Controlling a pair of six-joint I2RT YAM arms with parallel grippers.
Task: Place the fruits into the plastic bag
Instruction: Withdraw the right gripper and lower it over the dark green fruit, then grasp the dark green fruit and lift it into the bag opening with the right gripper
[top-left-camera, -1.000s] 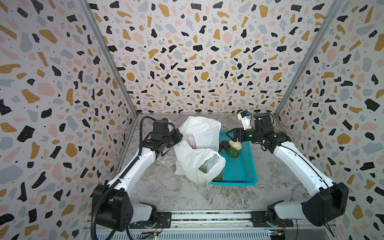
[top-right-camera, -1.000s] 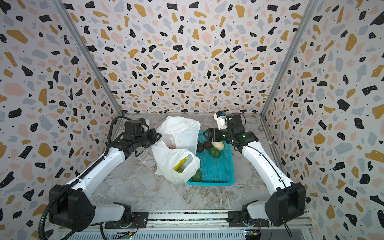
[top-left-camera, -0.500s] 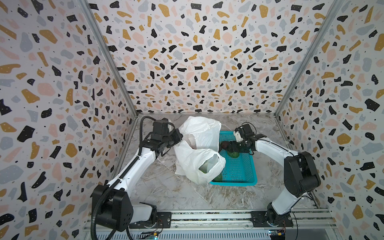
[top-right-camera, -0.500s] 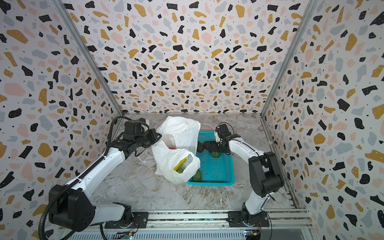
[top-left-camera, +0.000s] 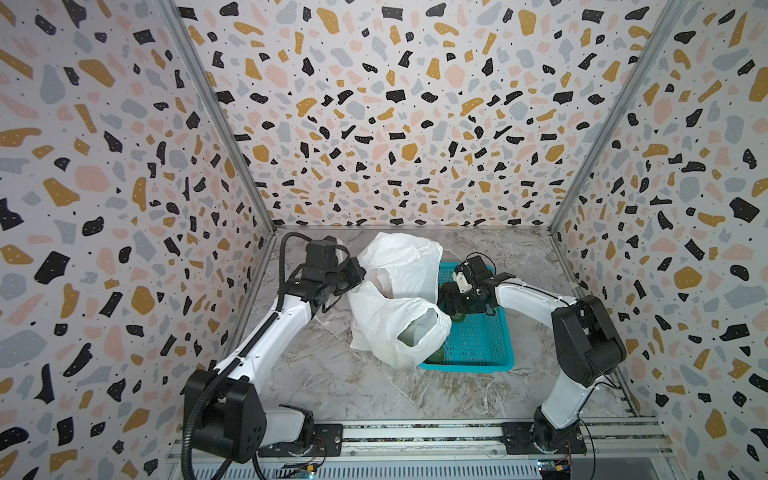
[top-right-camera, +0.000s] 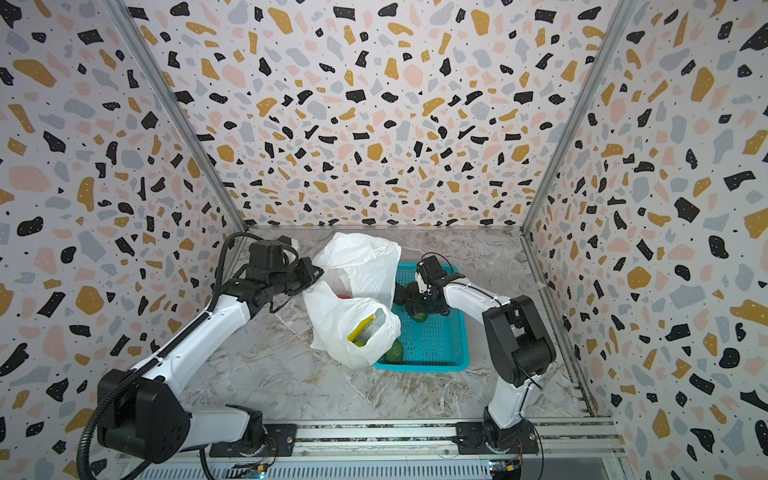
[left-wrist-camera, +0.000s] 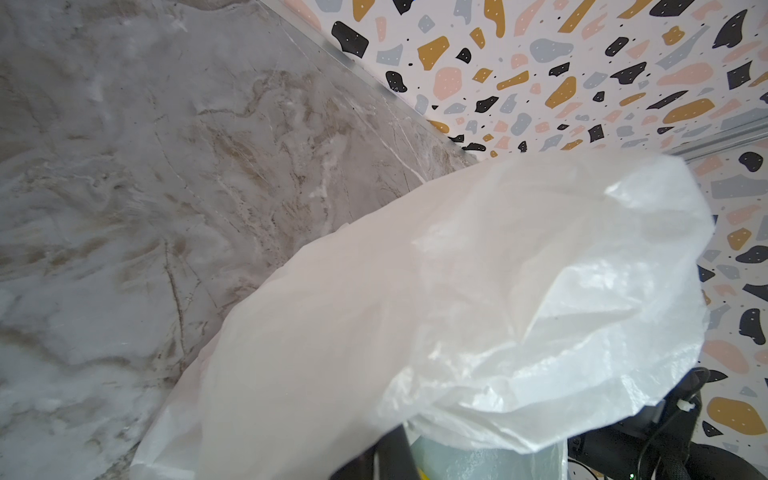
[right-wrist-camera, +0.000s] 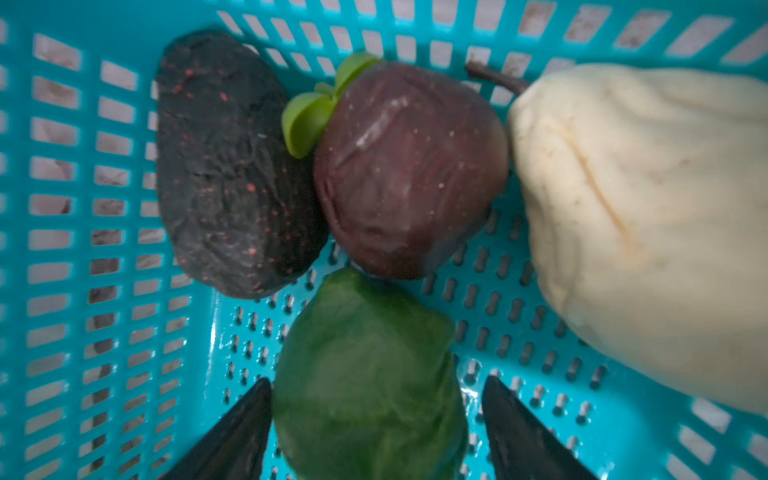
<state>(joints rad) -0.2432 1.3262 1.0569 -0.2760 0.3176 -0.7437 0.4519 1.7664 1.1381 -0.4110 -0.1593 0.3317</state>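
Rim of plastic bag pinched in shut left fingers, propping mouth open; right fingers spread astride green fruit, ungripped.

Left arm outstretched, left hand pinched tight; right arm sharply bent, right hand spread wide, tips downward.

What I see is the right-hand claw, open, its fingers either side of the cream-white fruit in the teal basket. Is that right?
Not quite. In the right wrist view the open right gripper has its fingers either side of the green fruit in the teal basket; the cream-white fruit lies apart from them, beside the maroon fruit.
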